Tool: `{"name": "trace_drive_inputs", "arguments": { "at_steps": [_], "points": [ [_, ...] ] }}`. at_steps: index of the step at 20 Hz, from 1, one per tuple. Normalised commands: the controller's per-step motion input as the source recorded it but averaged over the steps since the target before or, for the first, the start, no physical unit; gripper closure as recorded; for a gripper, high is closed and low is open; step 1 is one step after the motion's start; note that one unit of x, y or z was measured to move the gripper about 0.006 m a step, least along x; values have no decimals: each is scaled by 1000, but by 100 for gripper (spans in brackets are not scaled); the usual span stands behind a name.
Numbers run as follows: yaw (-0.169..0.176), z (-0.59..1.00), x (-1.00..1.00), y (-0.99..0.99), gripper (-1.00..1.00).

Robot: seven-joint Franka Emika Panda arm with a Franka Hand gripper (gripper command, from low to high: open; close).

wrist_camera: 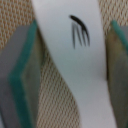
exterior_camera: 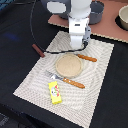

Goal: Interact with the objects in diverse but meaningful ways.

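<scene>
Robot gripper (wrist_camera: 70, 65), pads spread, straddles a white oblong piece with black marking (wrist_camera: 75, 50) on the woven placemat (wrist_camera: 50, 95) — seemingly poised to pinch it.

I am working at a staged dining set-up on a lab-style bench, not in a lived-in kitchen. A beige woven placemat (exterior_camera: 35, 82) is lying on a black tabletop (exterior_camera: 15, 30), carrying a round tan plate (exterior_camera: 68, 65) and a wooden-handled fork (exterior_camera: 67, 80). A pink board (exterior_camera: 107, 30) is holding a grey pot (exterior_camera: 96, 11). A black cable (exterior_camera: 33, 25) is trailing across the surface from my arm.
</scene>
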Motion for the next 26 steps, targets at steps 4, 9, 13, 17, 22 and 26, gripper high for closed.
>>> {"name": "trace_drive_inputs", "arguments": {
  "at_steps": [4,9,13,17,22,26],
  "points": [
    [8,-213,245,256,100],
    [6,478,74,109,100],
    [0,1000,0,0,100],
    [0,1000,0,0,100],
    [0,1000,1,5,100],
    [0,996,3,68,100]
  ]
}}
